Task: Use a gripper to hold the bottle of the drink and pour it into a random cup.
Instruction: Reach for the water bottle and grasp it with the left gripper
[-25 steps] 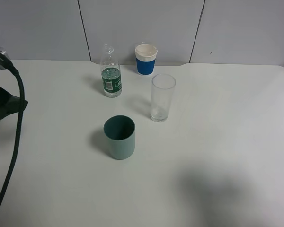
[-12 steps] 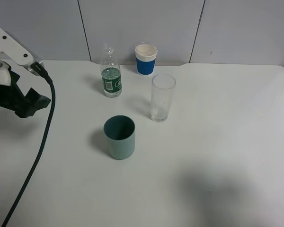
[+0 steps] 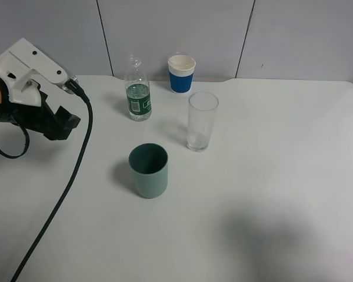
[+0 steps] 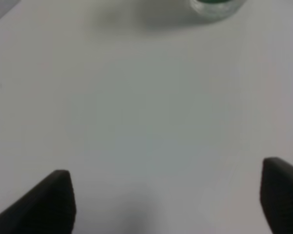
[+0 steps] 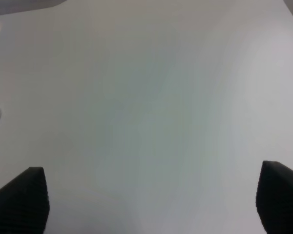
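Observation:
The bottle of the drink [image 3: 137,94] stands upright and uncapped at the back of the table, clear with a dark green label. Right of it and nearer stands the cup [image 3: 202,120], a tall clear glass. My left gripper [image 3: 63,124], white with black fingers, hovers over the table to the left of the bottle, apart from it. In the left wrist view, the left gripper [image 4: 168,200] is open with only bare table between the fingertips, and the bottle's base [image 4: 217,6] shows far ahead. My right gripper [image 5: 149,200] is open over bare table and is outside the exterior high view.
A short teal cup [image 3: 148,170] stands near the middle, in front of the bottle. A blue cup with a white rim [image 3: 181,73] sits at the back by the wall. A black cable [image 3: 65,194] trails from the left arm across the table's left side.
The left arm has come in from the left edge, moving right and towards the bottle. Bottle and cups have not moved.

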Action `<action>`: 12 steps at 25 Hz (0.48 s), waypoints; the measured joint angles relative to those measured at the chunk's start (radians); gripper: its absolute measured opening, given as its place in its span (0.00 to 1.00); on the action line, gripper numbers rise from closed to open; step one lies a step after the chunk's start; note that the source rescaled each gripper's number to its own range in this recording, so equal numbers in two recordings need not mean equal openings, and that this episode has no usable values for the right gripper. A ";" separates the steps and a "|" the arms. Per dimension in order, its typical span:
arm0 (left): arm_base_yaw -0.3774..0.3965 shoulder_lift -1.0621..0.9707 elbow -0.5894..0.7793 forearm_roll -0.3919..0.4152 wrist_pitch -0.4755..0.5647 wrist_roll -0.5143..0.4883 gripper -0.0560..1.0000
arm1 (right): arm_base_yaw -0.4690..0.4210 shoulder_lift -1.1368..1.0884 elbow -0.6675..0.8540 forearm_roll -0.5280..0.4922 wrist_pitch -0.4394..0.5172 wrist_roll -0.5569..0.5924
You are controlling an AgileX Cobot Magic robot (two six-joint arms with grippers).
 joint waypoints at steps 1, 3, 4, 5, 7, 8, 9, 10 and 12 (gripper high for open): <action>0.000 0.011 0.000 0.031 -0.023 -0.036 0.50 | 0.000 0.000 0.000 0.000 0.000 0.000; 0.000 0.030 0.000 0.100 -0.071 -0.116 0.50 | 0.000 0.000 0.000 0.000 0.000 0.000; 0.000 0.039 0.000 0.126 -0.100 -0.144 0.50 | 0.000 0.000 0.000 0.000 0.000 0.000; 0.000 0.049 0.000 0.154 -0.130 -0.172 0.50 | 0.000 0.000 0.000 0.000 0.000 0.000; 0.000 0.069 0.000 0.194 -0.185 -0.214 0.50 | 0.000 0.000 0.000 0.000 0.000 0.000; 0.000 0.079 0.000 0.206 -0.217 -0.226 0.50 | 0.000 0.000 0.000 0.000 0.000 0.000; 0.000 0.089 0.000 0.213 -0.250 -0.236 0.50 | 0.000 0.000 0.000 0.000 0.000 0.000; 0.000 0.102 0.000 0.217 -0.275 -0.241 0.50 | 0.000 0.000 0.000 0.000 0.000 0.000; 0.000 0.131 0.000 0.223 -0.330 -0.246 0.50 | 0.000 0.000 0.000 0.000 0.000 0.000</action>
